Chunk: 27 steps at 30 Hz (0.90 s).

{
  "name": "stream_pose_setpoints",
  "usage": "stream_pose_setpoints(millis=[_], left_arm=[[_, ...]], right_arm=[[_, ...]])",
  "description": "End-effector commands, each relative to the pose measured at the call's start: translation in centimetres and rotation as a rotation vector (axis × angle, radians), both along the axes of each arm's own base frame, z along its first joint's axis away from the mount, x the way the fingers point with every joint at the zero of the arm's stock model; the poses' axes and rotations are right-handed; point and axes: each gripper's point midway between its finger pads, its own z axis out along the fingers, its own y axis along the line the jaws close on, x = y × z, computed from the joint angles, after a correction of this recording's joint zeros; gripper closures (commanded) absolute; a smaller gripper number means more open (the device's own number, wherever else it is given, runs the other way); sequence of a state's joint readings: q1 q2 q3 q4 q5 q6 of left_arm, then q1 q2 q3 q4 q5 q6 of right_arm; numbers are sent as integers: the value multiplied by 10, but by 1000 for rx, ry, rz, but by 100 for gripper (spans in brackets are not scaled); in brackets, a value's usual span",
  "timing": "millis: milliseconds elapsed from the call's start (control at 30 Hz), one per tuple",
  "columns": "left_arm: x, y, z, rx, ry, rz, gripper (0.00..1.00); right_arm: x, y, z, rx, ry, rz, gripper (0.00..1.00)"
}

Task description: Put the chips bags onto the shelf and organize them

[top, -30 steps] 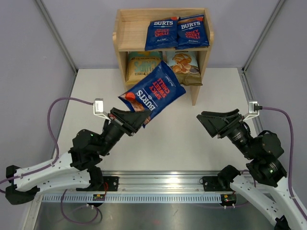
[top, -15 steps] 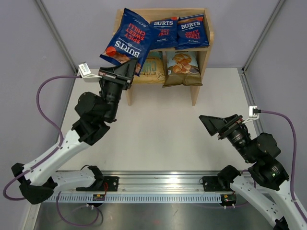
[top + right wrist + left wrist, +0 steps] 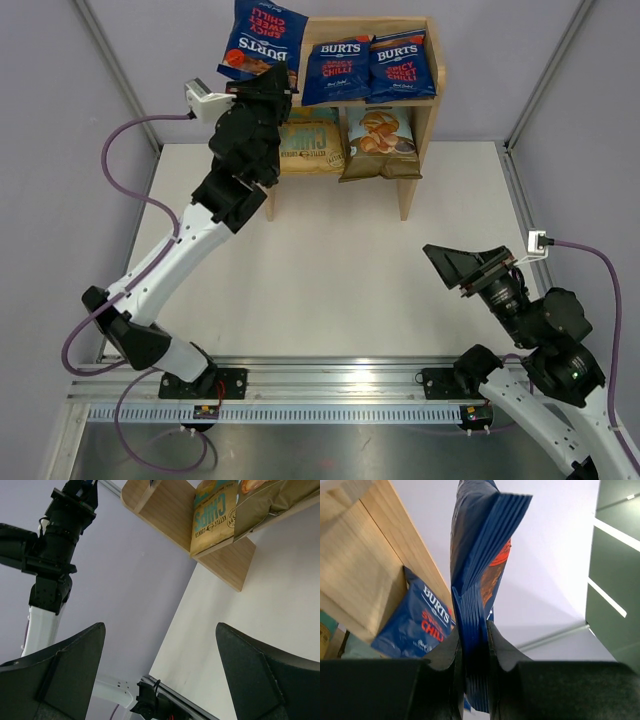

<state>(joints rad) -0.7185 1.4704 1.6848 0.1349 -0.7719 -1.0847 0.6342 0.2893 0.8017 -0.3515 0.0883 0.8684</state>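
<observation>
Third dark-blue Burts bag [image 3: 262, 35] is in the air over the left end of the shelf [image 3: 405, 180] top tier. It's upright, with the red lettering upside down from above. Your left pincer [image 3: 262, 82] is pinching its lower seam.

Two Burts bags [image 3: 337, 72] lie side by side on the right of the top tier. The yellow bag [image 3: 310, 140] and the Cassava bag [image 3: 380, 140] lean in the lower tier.

Right pincer [image 3: 445, 270] is spread wide, holding nothing, over the table [image 3: 330, 260] near its right edge.

Left wrist view shows the crimped seam edge-on between the fingers [image 3: 445, 655]. Right wrist view shows only the lower-tier bags and your left arm.
</observation>
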Motion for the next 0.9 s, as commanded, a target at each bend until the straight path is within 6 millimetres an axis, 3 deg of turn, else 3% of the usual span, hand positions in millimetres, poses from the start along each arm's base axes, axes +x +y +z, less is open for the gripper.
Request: stream_pose_setpoints(millis=[0, 167, 333, 533, 800, 833, 867], left_arm=[[19, 21, 7, -70, 16, 74, 95], [40, 20, -3, -1, 50, 118, 95], [62, 13, -31, 33, 105, 137, 95], [75, 9, -46, 46, 136, 152, 95], [88, -4, -56, 134, 184, 113, 73], [87, -4, -49, 131, 182, 111, 66], [87, -4, -57, 155, 217, 111, 62]], right_arm=[[-4, -4, 1, 8, -6, -7, 1], [-9, -10, 8, 0, -30, -17, 0], [-15, -13, 12, -9, -48, -11, 1], [-23, -16, 14, 2, -53, 4, 1], [-26, -18, 14, -5, -57, 4, 0], [-26, -18, 14, -6, -58, 2, 1], [-27, -19, 15, -3, -61, 1, 1]])
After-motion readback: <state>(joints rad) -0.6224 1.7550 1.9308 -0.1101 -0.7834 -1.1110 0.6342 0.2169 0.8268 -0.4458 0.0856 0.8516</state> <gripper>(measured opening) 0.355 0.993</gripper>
